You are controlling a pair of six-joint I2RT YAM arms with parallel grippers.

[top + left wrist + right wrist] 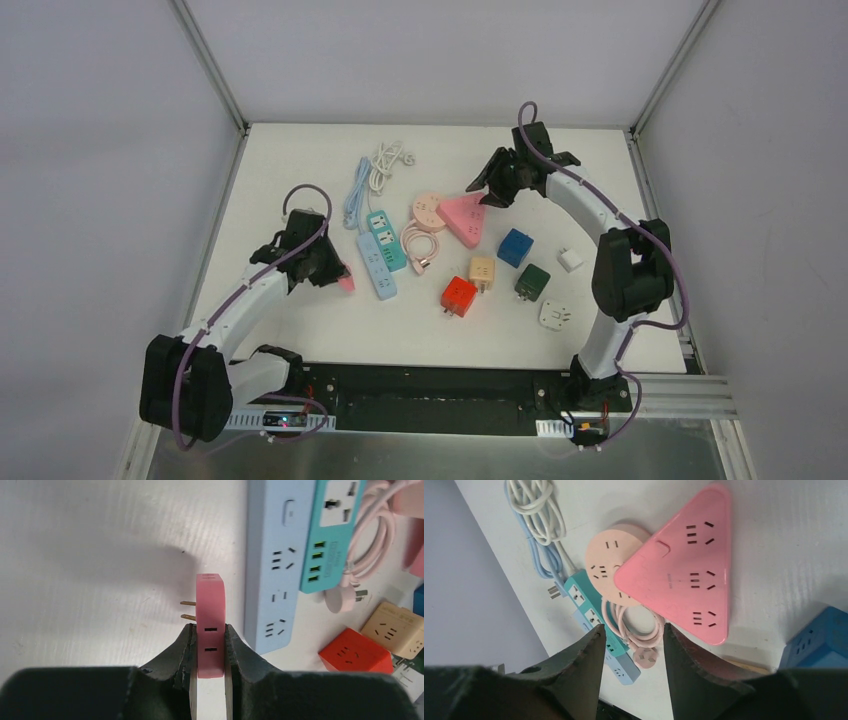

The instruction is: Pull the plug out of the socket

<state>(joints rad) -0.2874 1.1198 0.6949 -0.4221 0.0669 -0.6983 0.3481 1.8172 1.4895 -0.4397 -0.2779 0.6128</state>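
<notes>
My left gripper (pixel 209 630) is shut on a pink plug adapter (pixel 210 615) with two brass prongs pointing left, held free above the bare table left of the blue power strip (pixel 272 565). In the top view the pink plug adapter (pixel 346 283) sits at the left gripper (pixel 335 278), beside the blue power strip (pixel 376 265). My right gripper (pixel 633 630) is open and empty, hovering above the pink triangular socket (pixel 684 575), which also shows in the top view (pixel 465 217) near the right gripper (pixel 490 185).
A teal strip (pixel 385 238), a round peach socket (pixel 428 210) with coiled pink cord (pixel 420 245), and white and blue cables (pixel 375 170) lie mid-table. Red (pixel 458 296), beige (pixel 482 271), blue (pixel 515 247), dark green (pixel 532 282) and white (pixel 569 260) adapters lie to the right.
</notes>
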